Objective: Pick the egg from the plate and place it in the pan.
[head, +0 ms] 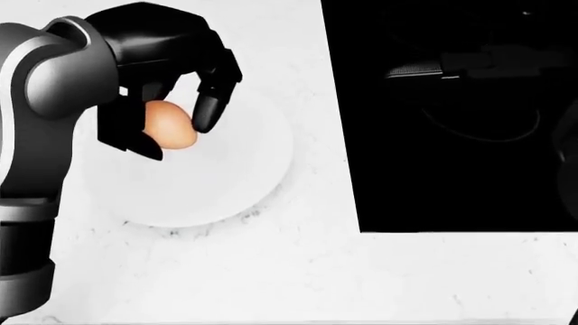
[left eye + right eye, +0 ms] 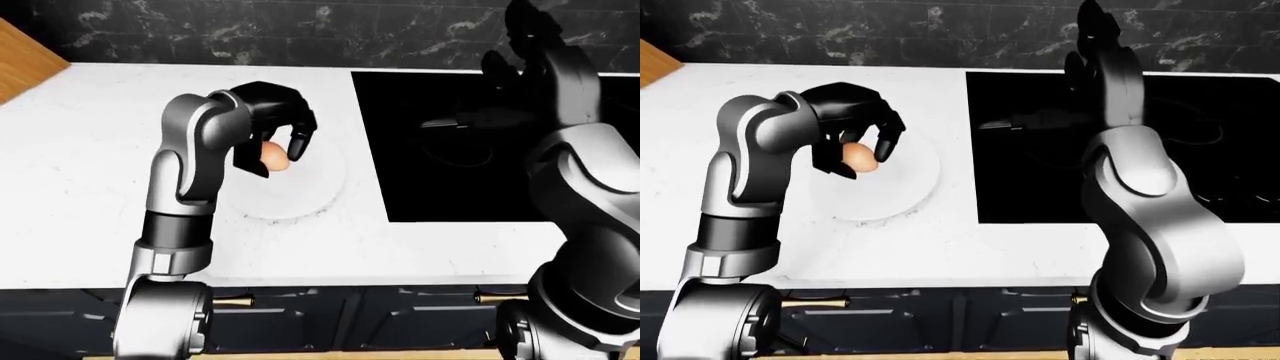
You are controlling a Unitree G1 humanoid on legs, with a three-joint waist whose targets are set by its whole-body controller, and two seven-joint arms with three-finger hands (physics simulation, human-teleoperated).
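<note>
Brown egg (image 1: 169,125) sits clamped in my left hand (image 1: 167,81), black fingers (image 1: 209,108) curled round it from above and either side, so only its lower face shows. It hangs above the white plate (image 1: 244,183), over the back part of the plate, a little left of its middle in the head view, and I judge it clear of the plate surface, though I cannot see the gap itself.

My right hand (image 2: 1095,34) is raised high over the black stove (image 2: 440,187); I cannot tell whether its fingers are apart or together. The pan (image 2: 470,131) is a dark shape on that dark stove, with no handle that I can make out. Its rim is barely readable against the stove top.

From here the carry runs rightward across the counter's edge onto the stove. My worries:
- The egg is smooth and rounded, so a loose pinch could let it roll out between the fingers mid-swing.
- Squeezing harder to prevent that could push it out sideways.
- With the pan so hard to make out, I could let go over bare stove instead.
- The raised right arm stands close to the path.
</note>
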